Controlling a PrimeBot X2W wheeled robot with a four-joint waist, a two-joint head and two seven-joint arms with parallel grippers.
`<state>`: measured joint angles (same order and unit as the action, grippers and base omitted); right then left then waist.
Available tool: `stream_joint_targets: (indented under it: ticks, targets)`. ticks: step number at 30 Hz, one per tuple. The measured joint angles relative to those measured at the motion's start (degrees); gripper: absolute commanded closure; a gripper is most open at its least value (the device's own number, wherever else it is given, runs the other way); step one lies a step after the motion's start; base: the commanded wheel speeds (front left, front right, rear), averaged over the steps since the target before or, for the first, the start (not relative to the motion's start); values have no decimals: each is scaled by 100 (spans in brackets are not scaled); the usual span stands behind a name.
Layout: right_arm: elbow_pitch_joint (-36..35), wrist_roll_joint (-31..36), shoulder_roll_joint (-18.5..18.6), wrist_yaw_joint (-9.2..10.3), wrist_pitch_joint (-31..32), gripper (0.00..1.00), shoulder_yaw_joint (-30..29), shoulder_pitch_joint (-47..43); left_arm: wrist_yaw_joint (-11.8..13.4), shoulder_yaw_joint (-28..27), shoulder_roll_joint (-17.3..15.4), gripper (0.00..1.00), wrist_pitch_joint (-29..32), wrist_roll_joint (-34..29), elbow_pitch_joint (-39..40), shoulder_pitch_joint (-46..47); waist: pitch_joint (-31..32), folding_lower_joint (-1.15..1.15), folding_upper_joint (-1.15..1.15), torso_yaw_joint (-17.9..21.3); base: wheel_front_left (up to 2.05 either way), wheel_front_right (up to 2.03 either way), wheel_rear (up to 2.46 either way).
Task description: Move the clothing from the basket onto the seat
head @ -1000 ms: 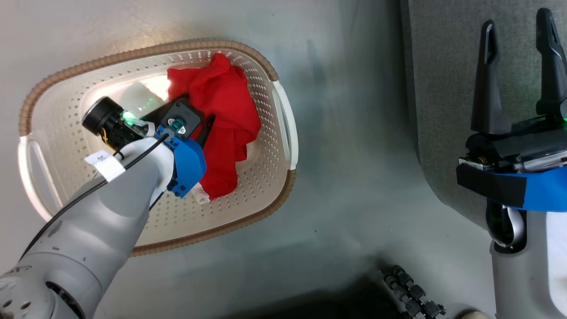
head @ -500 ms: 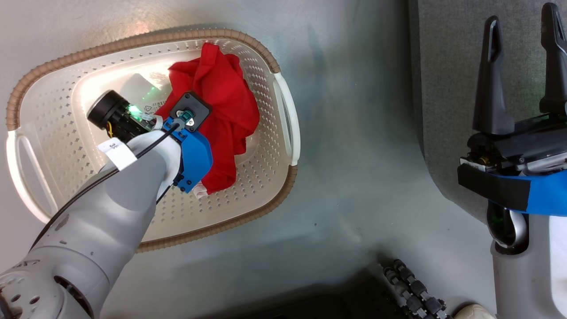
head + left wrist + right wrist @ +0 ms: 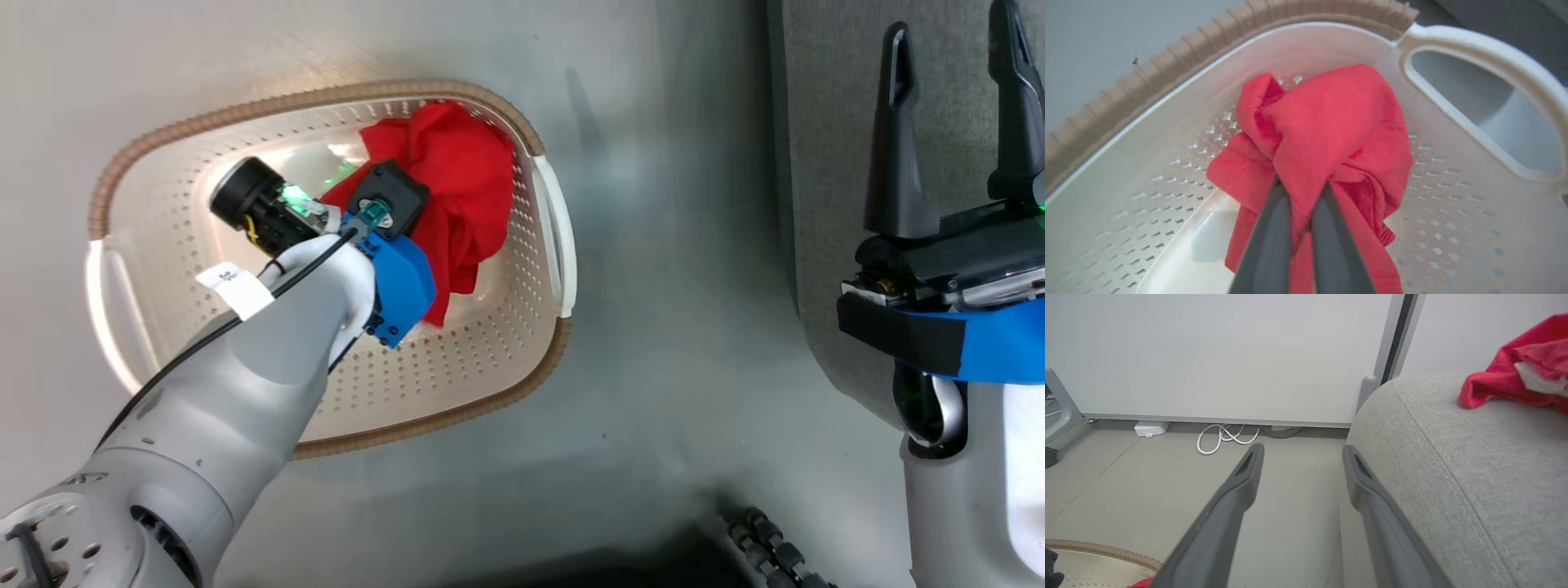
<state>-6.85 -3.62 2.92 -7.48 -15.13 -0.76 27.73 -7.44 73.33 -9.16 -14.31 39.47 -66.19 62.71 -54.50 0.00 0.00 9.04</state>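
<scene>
One red clothing piece (image 3: 457, 171) lies bunched at the far right of the cream perforated basket (image 3: 326, 94). In the left wrist view my left gripper (image 3: 1302, 185) is shut on a fold of this clothing (image 3: 1331, 122), which hangs gathered above the basket floor (image 3: 1167, 183). My left wrist covers the fingers in the head view. My right gripper (image 3: 951, 24) stands open and empty over the edge of the grey seat (image 3: 824, 122). In the right wrist view the right gripper (image 3: 1302, 449) is beside the seat (image 3: 1474, 477), where another red clothing piece (image 3: 1527, 375) rests.
The basket stands on grey floor (image 3: 653, 245), left of the seat. A black ribbed part (image 3: 767, 547) shows at the bottom edge. By the far wall lie a white cable (image 3: 1224, 437) and a small white box (image 3: 1151, 427).
My left gripper has shut on the red clothing and drawn it up into a bunch at the basket's far right. The head camera has shifted a little. The right gripper stays open.
</scene>
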Motion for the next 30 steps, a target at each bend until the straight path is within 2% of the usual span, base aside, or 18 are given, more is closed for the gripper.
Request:
stream_joint_targets:
  ticks: [4,7,21,30]
  targets:
    - [100,38,-1,0,0,0,16,9,0,-12,34,100,-56,99,116,-48,246,0,0,-110,0,0,0]
    - [177,55,-1,0,0,0,4,13,0,-219,-1,100,-64,129,382,-107,464,0,0,-198,0,0,0]
    - [612,76,-3,0,0,0,-18,-292,155,-1870,-321,100,-68,-655,1796,-1323,1912,-1,0,-580,0,0,0]
    - [859,-9,-3,0,0,0,-27,-678,159,-2839,-374,100,-68,-1194,2517,-1998,2856,-1,0,-718,0,0,0]
